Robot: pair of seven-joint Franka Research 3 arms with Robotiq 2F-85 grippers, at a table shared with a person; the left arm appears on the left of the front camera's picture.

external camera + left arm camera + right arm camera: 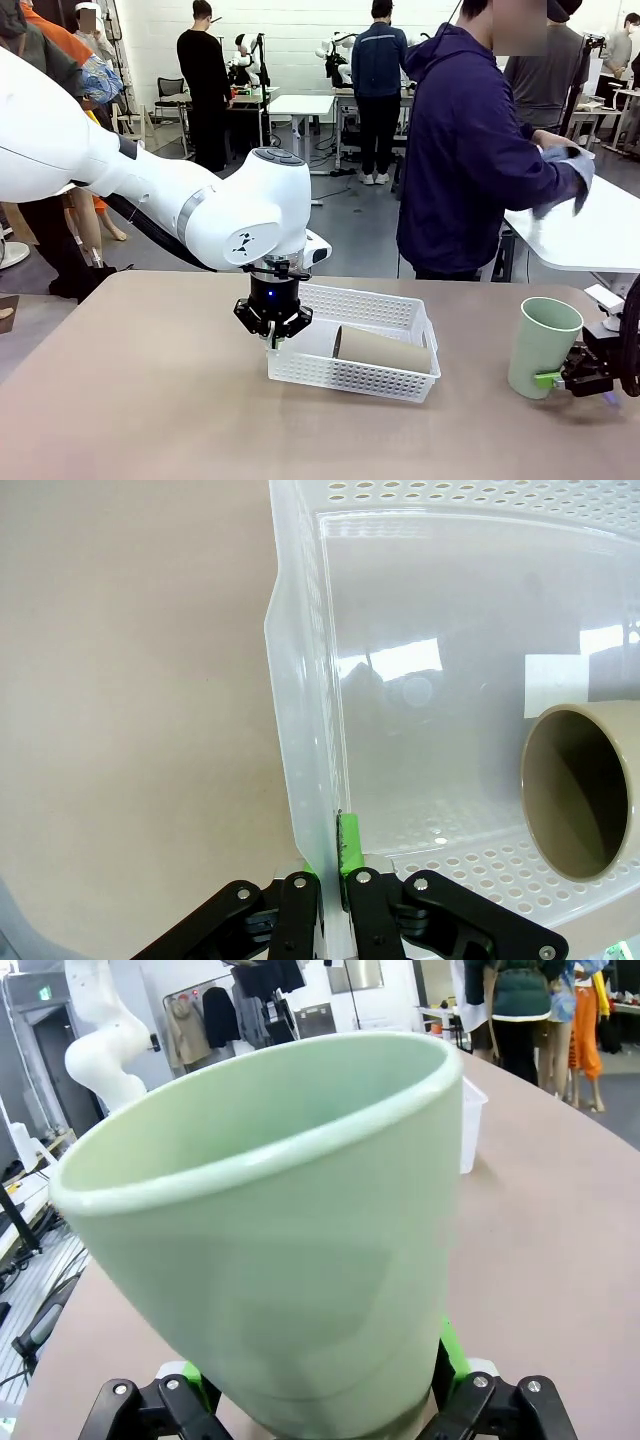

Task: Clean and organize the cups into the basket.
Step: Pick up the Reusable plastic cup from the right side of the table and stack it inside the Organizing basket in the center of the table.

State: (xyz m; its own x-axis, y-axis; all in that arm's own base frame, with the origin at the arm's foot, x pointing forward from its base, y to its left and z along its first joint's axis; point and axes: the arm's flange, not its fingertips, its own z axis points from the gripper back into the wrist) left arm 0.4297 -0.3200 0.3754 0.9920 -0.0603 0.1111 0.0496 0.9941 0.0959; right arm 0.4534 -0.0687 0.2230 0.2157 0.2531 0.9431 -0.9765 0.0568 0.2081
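Note:
The white mesh basket (pixel 360 300) sits mid-table. My left gripper (pixel 272 335) is shut on its near-left wall; in the left wrist view the green pads (pixel 350 842) pinch the thin plastic wall (pixel 300 730). A kraft-brown cup (pixel 385 350) lies on its side inside the basket, its open mouth (pixel 575 790) facing my left wrist. At the table's right a mint-green cup (pixel 540 345) stands slightly tilted. My right gripper (pixel 560 380) holds it low at the base, with a green pad pressed on each side of the cup (pixel 300 1230).
A person in a navy hoodie (pixel 470 150) stands beyond the far edge, holding a cloth above a separate white table (pixel 590 235). The brown tabletop (pixel 130 390) stretches bare to the left and front of the basket.

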